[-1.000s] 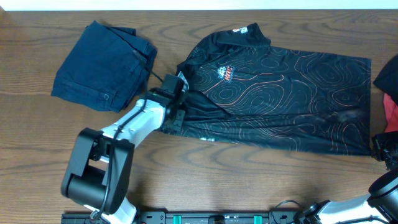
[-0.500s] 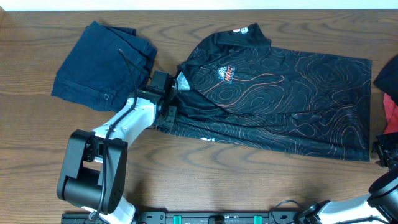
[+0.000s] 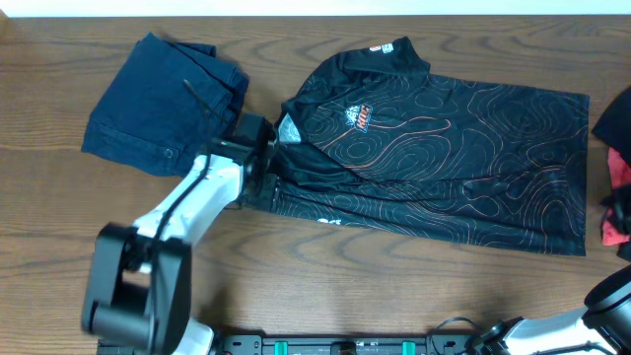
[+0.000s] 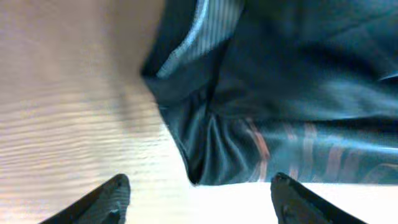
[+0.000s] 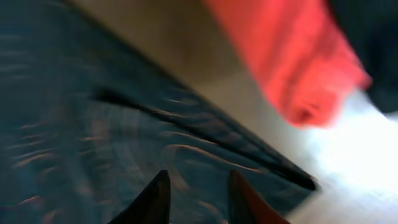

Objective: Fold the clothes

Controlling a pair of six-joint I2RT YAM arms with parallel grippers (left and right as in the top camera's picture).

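The clothes, a black jersey point(image 3: 444, 148) with thin orange contour lines, lie flat across the middle and right of the table, collar toward the left. My left gripper point(image 3: 264, 160) is at the jersey's left edge. In the left wrist view its jaws point(image 4: 199, 185) stand wide open over bare wood, with the jersey's bunched corner point(image 4: 211, 143) just ahead and nothing between them. My right gripper point(image 5: 198, 182) hovers just beyond the jersey's hem at the right. Its jaws are slightly apart and grip no fabric; the view is blurred.
A folded navy denim garment point(image 3: 163, 104) lies at the far left, close behind my left arm. A red garment point(image 3: 619, 176) sits at the table's right edge, and is seen beside the jersey's hem point(image 5: 280, 56). Bare wood runs along the near edge point(image 3: 394, 286).
Both grippers went from shut to open and let go of the jersey. The left one drew back to the left edge of the jersey. The right one shifted up along the right edge.
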